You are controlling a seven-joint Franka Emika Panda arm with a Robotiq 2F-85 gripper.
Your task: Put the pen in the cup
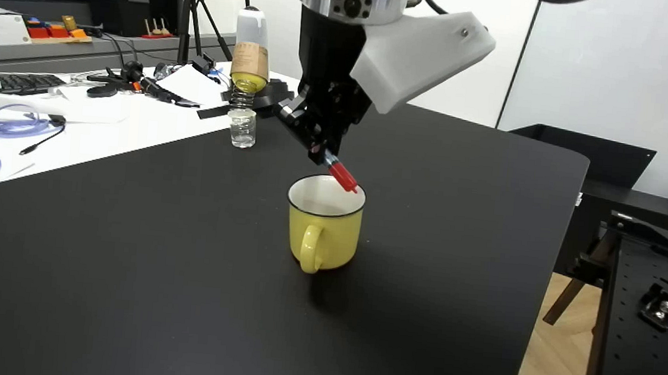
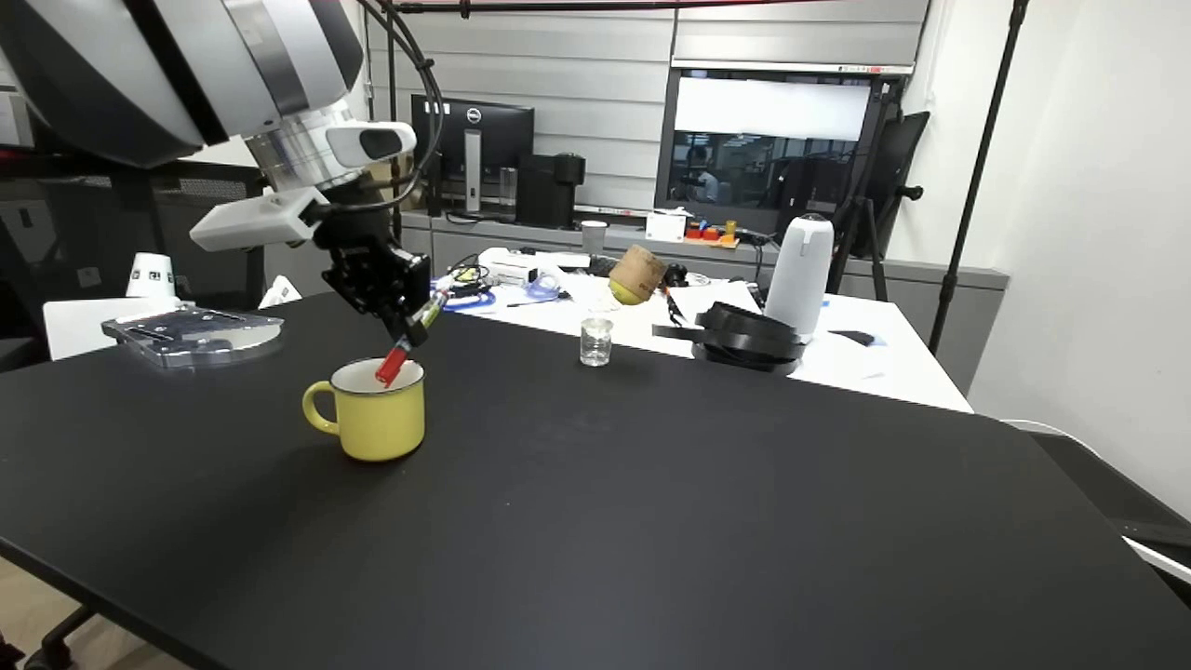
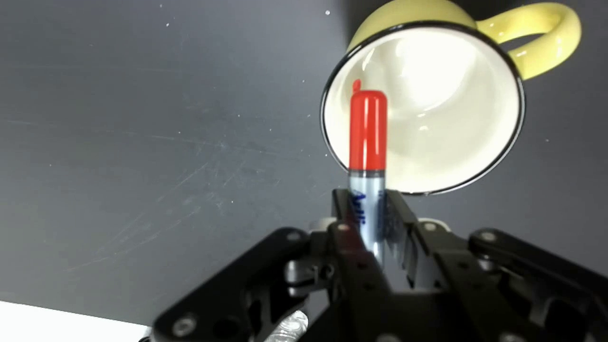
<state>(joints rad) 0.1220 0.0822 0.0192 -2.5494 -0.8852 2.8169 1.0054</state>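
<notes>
- Black tabletop (image 1: 123, 284) extended across the foreground in both exterior views; a cluttered white table (image 1: 151, 122) stood behind its far edge.
- Background items included a keyboard (image 1: 23, 84) on the white table, a tripod (image 1: 188, 15) and a monitor (image 2: 507, 149).
- Cup (image 1: 339, 238): yellow outside, white inside, with a dark rim. It stood upright on the black tabletop, its handle (image 1: 309, 250) projecting from the side.
- Clear container (image 2: 595, 342): positioned on the black tabletop near the white table, well apart from the cup.
- Transparent flat piece (image 2: 195, 337): lay on the black tabletop, behind the cup and to its left in an exterior view.
- Arm (image 2: 251, 56): extended from the upper left of that exterior view, with the gripper (image 3: 369, 209) at its lower end.
- End effector state: fingers (image 3: 401, 211) narrowed on the pen (image 3: 366, 190), one against each side.
- Pen location: retained in the gripper, tilted, with the red cap (image 1: 344, 177) directed downward. In the wrist view, the red cap lay over the opening of the cup.
- Barrel marking: dark blue lettering, partly covered by the fingers.
- Insertion depth: whether the tip of the red cap was below the rim could not be determined.
</notes>
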